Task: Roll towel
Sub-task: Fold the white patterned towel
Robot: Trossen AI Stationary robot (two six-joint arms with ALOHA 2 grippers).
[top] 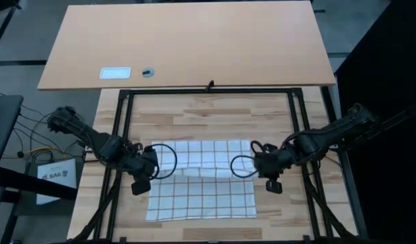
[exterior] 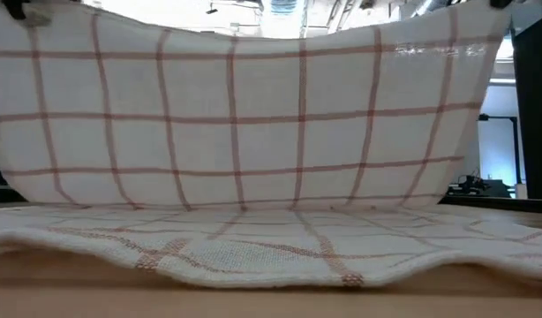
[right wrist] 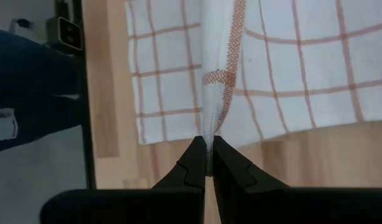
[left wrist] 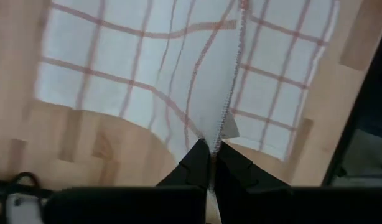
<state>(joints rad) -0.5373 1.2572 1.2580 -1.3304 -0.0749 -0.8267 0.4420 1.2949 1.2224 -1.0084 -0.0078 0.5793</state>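
- Nearest to us, the towel (top: 201, 196) lies on the wooden table (top: 215, 112), its front part flat toward 6 o'clock.
- We see the left gripper (top: 154, 161) at 9 o'clock of the towel, closed on its left edge, which is lifted.
- The right gripper (top: 257, 161) at 3 o'clock is pinching the right edge in the same way.
- Farther, at 11 o'clock, a small white card (top: 115, 73) rests on the pale board (top: 262, 41).

Soft woven cloth towel (top: 201, 196) with coarse stitched hem; matt, pale butcher-block wooden tabletop (top: 215, 112).
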